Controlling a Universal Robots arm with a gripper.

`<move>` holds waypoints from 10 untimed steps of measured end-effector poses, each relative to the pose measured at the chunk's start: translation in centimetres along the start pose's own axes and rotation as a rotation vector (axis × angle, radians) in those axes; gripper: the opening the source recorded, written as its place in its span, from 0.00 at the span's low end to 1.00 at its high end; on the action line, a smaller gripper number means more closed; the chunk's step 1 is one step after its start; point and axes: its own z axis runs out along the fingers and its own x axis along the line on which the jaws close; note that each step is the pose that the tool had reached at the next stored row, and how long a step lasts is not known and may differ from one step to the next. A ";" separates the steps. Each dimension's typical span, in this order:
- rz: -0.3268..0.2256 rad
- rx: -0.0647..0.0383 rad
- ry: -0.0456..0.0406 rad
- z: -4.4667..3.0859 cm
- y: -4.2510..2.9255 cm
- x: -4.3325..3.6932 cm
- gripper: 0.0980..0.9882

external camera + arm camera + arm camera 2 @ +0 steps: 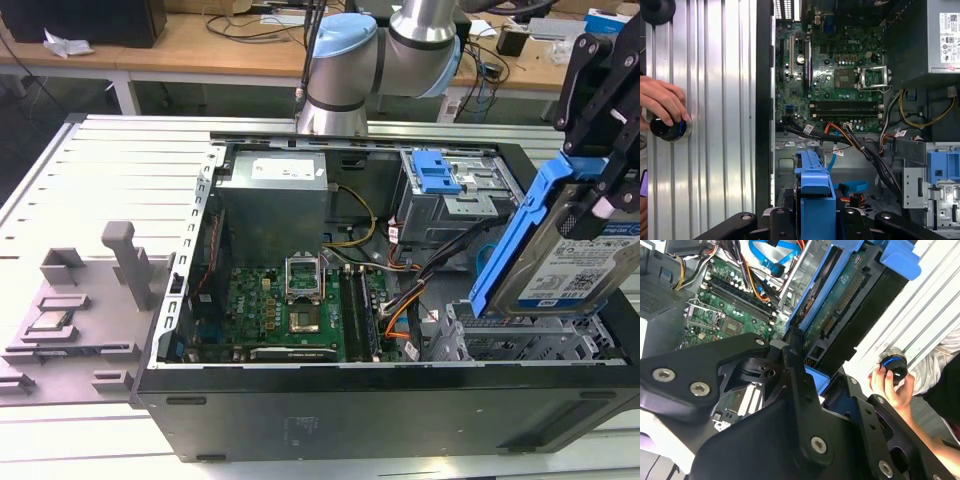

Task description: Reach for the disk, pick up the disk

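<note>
The disk, a silver hard drive with a white-and-blue label in a blue bracket, hangs tilted on edge above the drive cage at the exterior view's right. My gripper is shut on its upper end, with black fingers on both sides of the bracket. The second wrist view shows the disk's green circuit-board side running away from my gripper. In the first wrist view the disk's blue bracket edge stands between the fingers of my gripper.
Below is the open computer case with its motherboard, power supply, cables and a blue latch on the drive cage. A grey fixture holds a processor chip. A person's hand rests on a black knob.
</note>
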 end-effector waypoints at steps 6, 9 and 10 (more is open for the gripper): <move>0.000 0.000 0.0002 0.30 -0.26 -0.01 0.30; 0.000 0.000 0.0003 0.48 -0.43 -0.01 0.30; 0.000 0.000 0.0005 0.54 -0.49 -0.01 0.30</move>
